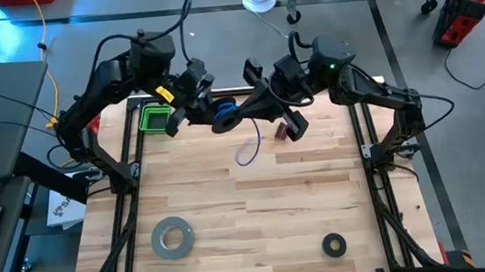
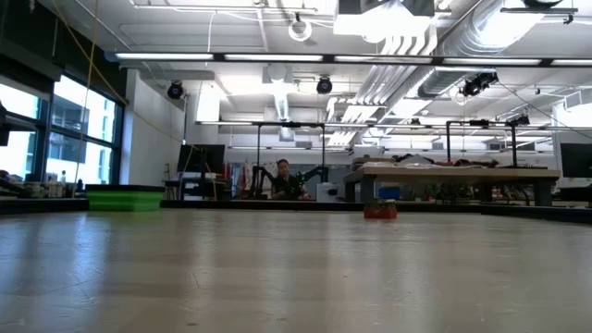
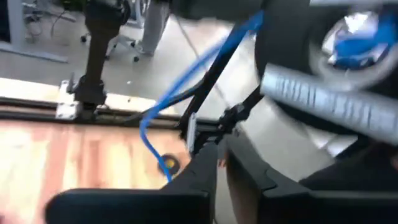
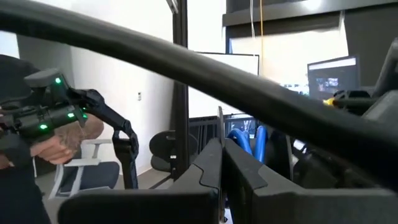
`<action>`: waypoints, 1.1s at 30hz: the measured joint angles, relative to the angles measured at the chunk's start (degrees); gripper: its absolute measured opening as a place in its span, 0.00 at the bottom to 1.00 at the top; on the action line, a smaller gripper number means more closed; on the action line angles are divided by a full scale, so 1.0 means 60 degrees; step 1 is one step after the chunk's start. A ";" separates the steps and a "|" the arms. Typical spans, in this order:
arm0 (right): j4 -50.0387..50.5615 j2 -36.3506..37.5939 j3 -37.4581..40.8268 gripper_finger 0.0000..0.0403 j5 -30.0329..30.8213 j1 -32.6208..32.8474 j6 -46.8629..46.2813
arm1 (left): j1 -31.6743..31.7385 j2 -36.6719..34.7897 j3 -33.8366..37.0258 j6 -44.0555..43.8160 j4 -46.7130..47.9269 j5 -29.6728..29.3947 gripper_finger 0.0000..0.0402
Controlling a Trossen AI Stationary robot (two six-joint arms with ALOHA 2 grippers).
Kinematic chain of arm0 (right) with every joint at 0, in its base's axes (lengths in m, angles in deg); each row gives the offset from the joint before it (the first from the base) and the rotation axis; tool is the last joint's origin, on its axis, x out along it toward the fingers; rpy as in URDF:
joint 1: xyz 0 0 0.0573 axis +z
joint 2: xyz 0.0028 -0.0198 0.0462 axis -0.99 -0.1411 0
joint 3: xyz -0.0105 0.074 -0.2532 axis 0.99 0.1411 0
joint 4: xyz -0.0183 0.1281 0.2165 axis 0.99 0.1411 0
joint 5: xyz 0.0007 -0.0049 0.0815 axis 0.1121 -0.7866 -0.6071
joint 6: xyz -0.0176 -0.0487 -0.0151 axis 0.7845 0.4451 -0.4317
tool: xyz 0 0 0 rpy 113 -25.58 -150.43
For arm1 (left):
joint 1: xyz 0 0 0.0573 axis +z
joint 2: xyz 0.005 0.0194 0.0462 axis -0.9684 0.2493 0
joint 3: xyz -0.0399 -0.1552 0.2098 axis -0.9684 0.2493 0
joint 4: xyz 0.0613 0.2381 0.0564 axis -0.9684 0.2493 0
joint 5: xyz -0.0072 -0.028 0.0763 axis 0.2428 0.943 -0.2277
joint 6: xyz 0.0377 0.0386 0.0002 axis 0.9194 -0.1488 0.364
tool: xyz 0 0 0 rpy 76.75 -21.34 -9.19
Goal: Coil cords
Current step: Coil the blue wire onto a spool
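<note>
The blue cable (image 1: 223,113) is gathered in a small coil held in the air over the table's far middle, between my two grippers. One slack loop (image 1: 247,152) hangs down from it toward the wood. My left gripper (image 1: 207,106) comes from the left and my right gripper (image 1: 234,116) from the right. Both have their fingers together at the coil. In the left wrist view a strand (image 3: 186,93) runs past my shut fingers up to the coil (image 3: 360,43). In the right wrist view blue loops (image 4: 245,140) show just beyond the fingertips. My left gripper (image 3: 219,152) is shut where a strand of the cable (image 3: 163,163) passes its fingertips. The fingers hide the place of contact. The strand hangs slack below, clear of the table. My right gripper (image 4: 222,155) is shut on the thin rim of the coil's black spool, reaching level from the table's right. The coil is lifted clear of the table.
A green bin (image 1: 155,117) sits at the far left and a small dark red object (image 1: 283,132) right of the hanging loop. A grey tape roll (image 1: 172,237) and a black tape ring (image 1: 334,245) lie near the front edge. Bare wood lies between.
</note>
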 joint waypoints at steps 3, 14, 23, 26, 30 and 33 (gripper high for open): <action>0.0190 0.0122 0.0003 0.00 -0.0007 -0.0171 0.0146 | 0.0209 -0.0342 0.0004 0.1283 0.1131 -0.0760 0.17; 0.0407 0.0574 -0.0004 0.00 0.0294 -0.0660 0.0412 | -0.0060 -0.1869 0.2897 0.1127 0.0306 -0.4423 0.38; 0.0830 0.0678 0.0003 0.00 0.1750 -0.0649 -0.0022 | -0.1069 -0.4278 0.9103 -0.0902 -0.5421 -0.7999 0.40; 0.1411 0.0699 -0.0001 0.00 0.2652 -0.0691 -0.0120 | -0.1353 -0.4830 1.0547 -0.1497 -0.7305 -0.9342 0.40; 0.1665 0.0581 0.0008 0.00 0.3426 -0.0722 -0.0431 | -0.1599 -0.4722 1.0865 -0.0594 -0.9315 -0.9633 0.40; 0.1675 0.0595 0.0007 0.00 0.4019 -0.0714 -0.0510 | -0.1674 -0.4430 1.0251 0.0365 -0.9062 -0.9596 0.40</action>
